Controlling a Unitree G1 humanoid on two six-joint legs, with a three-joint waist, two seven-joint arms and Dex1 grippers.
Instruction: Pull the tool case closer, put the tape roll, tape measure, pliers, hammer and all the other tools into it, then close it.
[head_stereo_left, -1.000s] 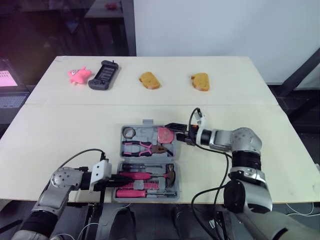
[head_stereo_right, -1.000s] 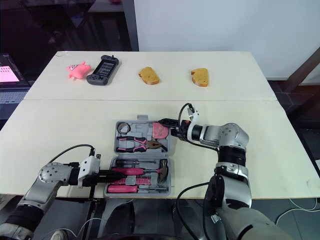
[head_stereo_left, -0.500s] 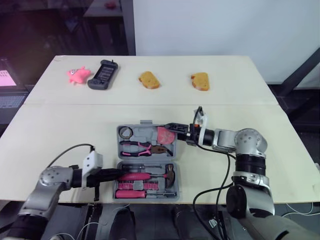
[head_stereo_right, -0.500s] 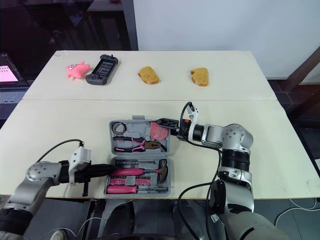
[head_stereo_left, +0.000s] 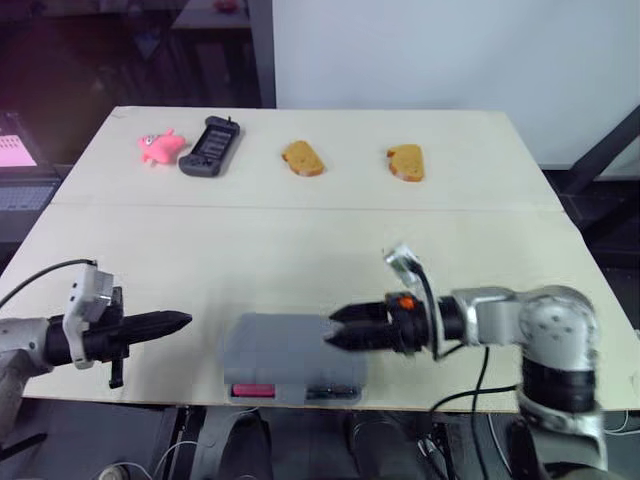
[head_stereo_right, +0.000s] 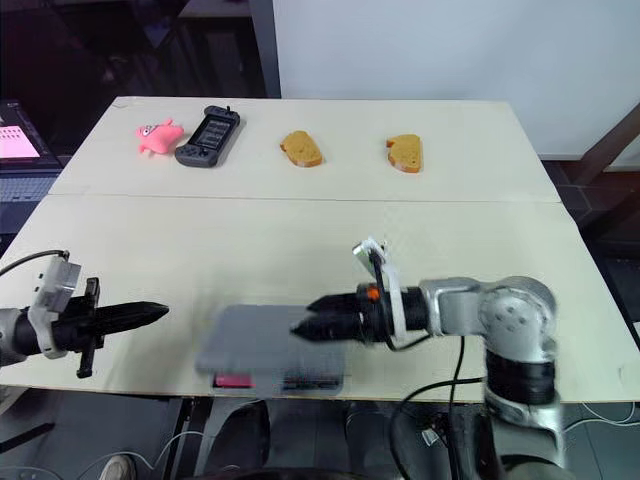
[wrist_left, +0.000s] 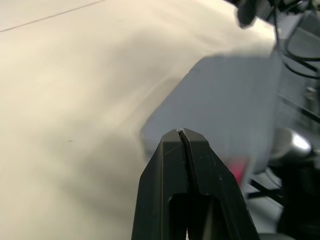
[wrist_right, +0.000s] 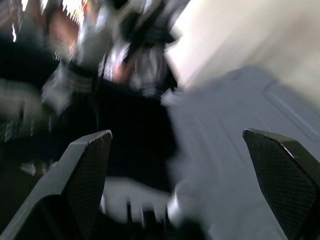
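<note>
Two pincers in play here, one on each side of the tool case (head_stereo_left: 285, 352). The case sits at the near edge of the desk (head_stereo_left: 300, 240) with its lid still swinging down, grey top facing up and a pink bit (head_stereo_left: 255, 390) peeking out along its front (it's all kinda smeared, so no finer details from me). The right pincer (head_stereo_left: 338, 329) comes in from the right with its two black fingers spread wide and the tips over the case's right end. Whether they actually touch the lid, I can't tell. The right wrist view tells the same story: fingers (wrist_right: 90, 160) far apart, with the grey case lying beyond the gap. The left pincer (head_stereo_left: 178, 321) is pinched tight, fingers pressed together with nothing in them. It's over bare desk to the case's left, clearly apart from it and pointing toward it. Along the far side of the desk, well away from the case, there's a pink toy (head_stereo_left: 158, 147) with a black handheld gadget (head_stereo_left: 208, 148) just beside it. Further right are two toast-looking things, the left toast piece (head_stereo_left: 301, 158) and the right toast piece (head_stereo_left: 406, 162).
</note>
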